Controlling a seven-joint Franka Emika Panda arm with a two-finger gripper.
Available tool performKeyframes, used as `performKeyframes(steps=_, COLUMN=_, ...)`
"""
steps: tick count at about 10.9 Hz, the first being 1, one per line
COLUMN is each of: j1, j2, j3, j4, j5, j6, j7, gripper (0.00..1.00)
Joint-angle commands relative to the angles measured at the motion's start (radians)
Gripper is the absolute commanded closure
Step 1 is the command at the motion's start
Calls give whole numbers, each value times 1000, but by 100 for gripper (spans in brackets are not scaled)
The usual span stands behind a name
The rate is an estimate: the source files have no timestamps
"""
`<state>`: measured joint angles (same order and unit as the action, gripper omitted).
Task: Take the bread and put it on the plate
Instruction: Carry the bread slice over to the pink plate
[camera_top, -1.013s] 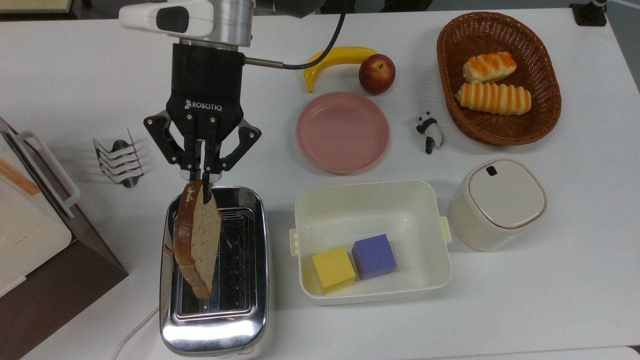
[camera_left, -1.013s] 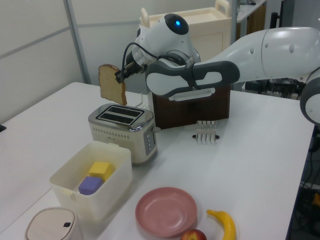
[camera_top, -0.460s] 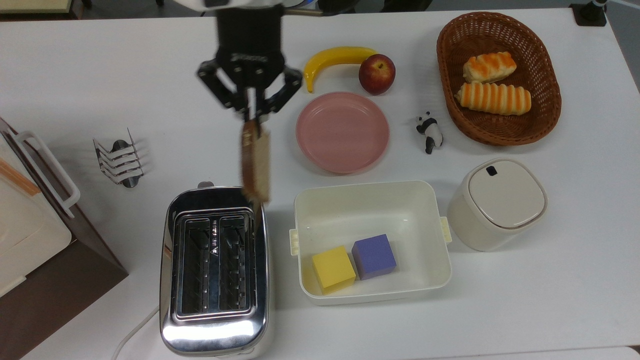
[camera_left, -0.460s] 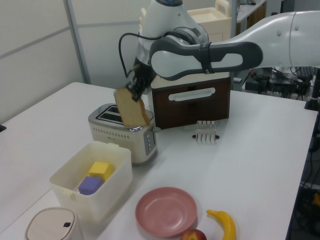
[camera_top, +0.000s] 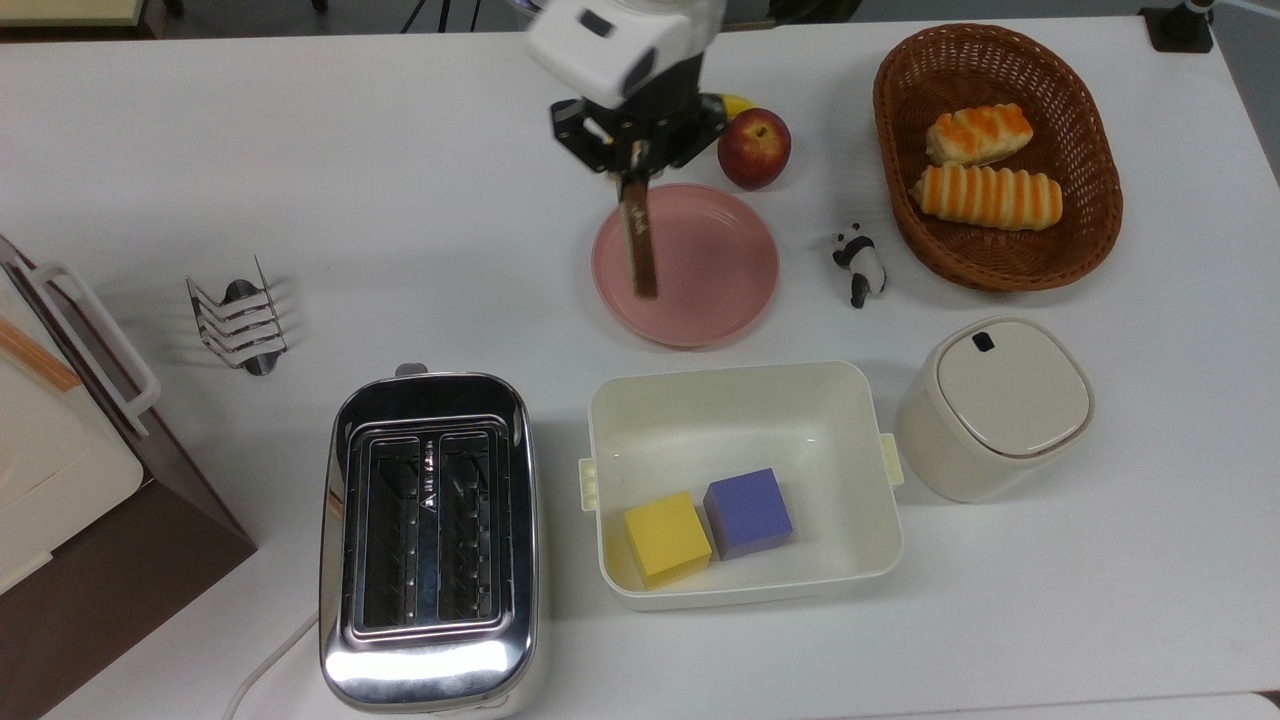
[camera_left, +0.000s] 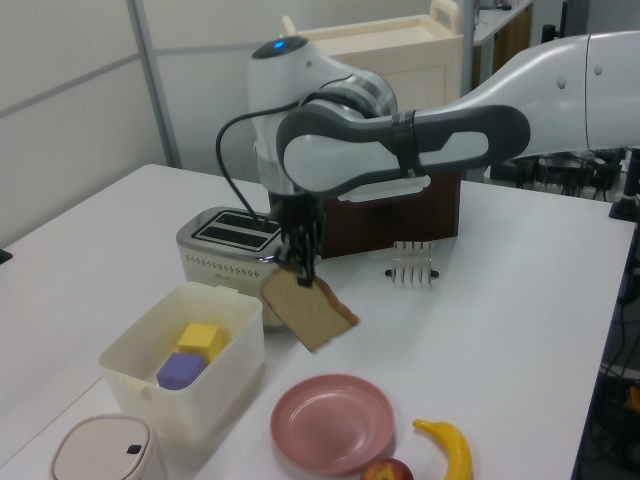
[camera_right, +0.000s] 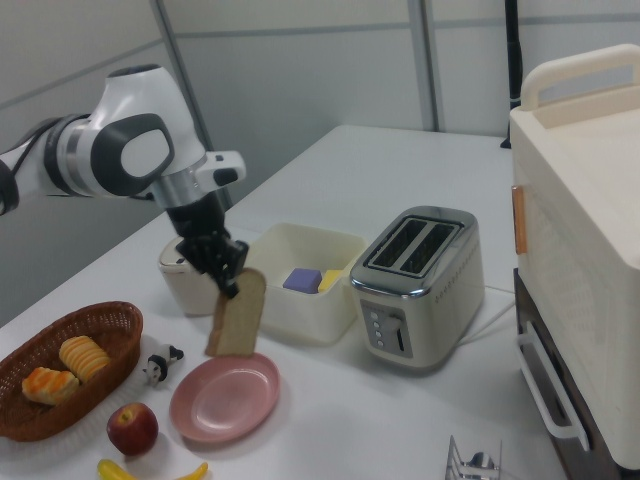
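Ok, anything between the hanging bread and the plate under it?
No. In the right view the bread, held by the gripper, hangs just above the plate with only air between.

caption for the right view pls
Gripper holds the bread by its top, above the plate.

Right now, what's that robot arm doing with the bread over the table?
The arm's claw is shut on a slice of wholemeal bread, gripping it by its top edge so it hangs in the air. The slice is over the pink plate, not yet touching it. The toaster sits with both slots empty, beside a cream tub holding a yellow and a purple block. The bread is not yet set down on the plate.
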<state>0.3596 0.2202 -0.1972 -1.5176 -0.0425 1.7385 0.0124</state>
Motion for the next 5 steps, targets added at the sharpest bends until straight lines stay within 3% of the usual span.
performKeyframes(steps=1, j1=65, j2=-18, j3=-8, j4=-24, j5=53, j6=-160, j7=-116, gripper=90)
performKeyframes(steps=5, j1=104, j2=57, j3=-8, j4=-21, j5=101, j6=-244, j7=-276, gripper=85)
